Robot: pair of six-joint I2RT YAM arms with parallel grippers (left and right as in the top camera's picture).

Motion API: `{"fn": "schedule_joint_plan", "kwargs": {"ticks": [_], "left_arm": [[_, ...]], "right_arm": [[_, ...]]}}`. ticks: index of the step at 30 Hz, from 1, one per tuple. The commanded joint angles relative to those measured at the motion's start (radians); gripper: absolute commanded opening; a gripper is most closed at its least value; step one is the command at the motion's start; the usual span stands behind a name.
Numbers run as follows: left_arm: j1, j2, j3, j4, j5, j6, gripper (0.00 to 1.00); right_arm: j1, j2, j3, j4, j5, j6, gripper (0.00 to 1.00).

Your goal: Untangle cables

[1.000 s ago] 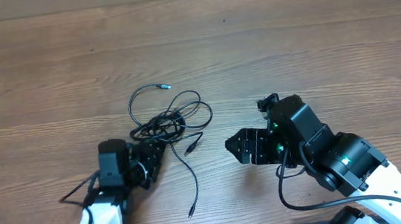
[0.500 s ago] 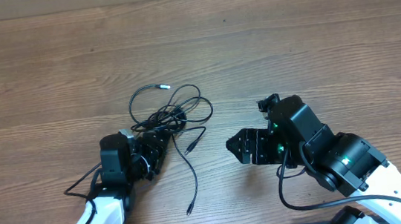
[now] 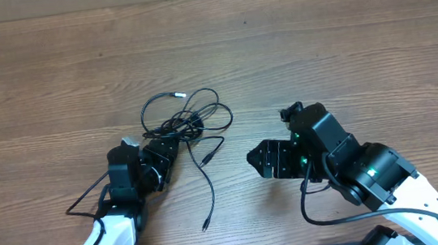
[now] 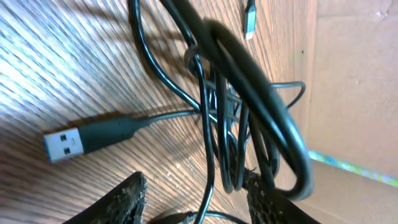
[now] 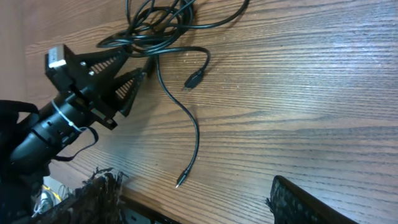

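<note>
The cables point(image 3: 186, 122) lie as a loose black tangle left of the table's middle. A silver-tipped plug point(image 3: 178, 94) is at the tangle's far side, and one long strand trails toward the near edge, ending in a small plug point(image 3: 204, 225). My left gripper point(image 3: 171, 146) reaches into the tangle's near left side. In the left wrist view it point(image 4: 199, 208) is open, with thin strands point(image 4: 208, 180) running between the jaws and a USB plug point(image 4: 65, 144) lying ahead on the left. My right gripper point(image 3: 254, 161) is open and empty to the right of the cables. In its own view the long strand's tip point(image 5: 180, 182) is in sight.
The table point(image 3: 341, 44) is brown wood grain. A cardboard-coloured wall point(image 4: 354, 81) stands behind it. The left arm point(image 5: 62, 112) shows in the right wrist view beside the tangle point(image 5: 158, 25). A thick black wire point(image 3: 322, 209) loops off the right arm.
My left gripper has moved forward and turned into the near side of the tangle, and the strands have shifted slightly. The right arm has barely moved.
</note>
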Motion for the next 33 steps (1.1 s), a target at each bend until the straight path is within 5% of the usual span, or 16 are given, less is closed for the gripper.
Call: {"fn": "schedule_joint_plan", "kwargs": {"ticks": [1,4,13,28,33], "left_arm": [[-0.008,0.001,-0.001,0.011,-0.062,0.0,0.49],[-0.01,0.001,-0.001,0.03,-0.067,-0.008,0.44],[-0.108,0.027,0.0,0.084,-0.165,-0.039,0.58],[-0.138,0.373,0.037,0.528,-0.194,-0.058,0.58],[-0.166,0.476,0.152,0.558,-0.131,-0.053,0.36]], "right_arm": [[0.004,0.018,0.021,0.003,0.015,0.0,0.76],[0.004,0.039,0.021,0.006,0.015,0.0,0.76],[0.004,0.061,0.021,0.017,0.015,0.0,0.75],[0.004,0.061,0.021,0.034,0.015,0.0,0.75],[0.004,0.061,0.021,0.07,0.015,0.0,0.76]]}}
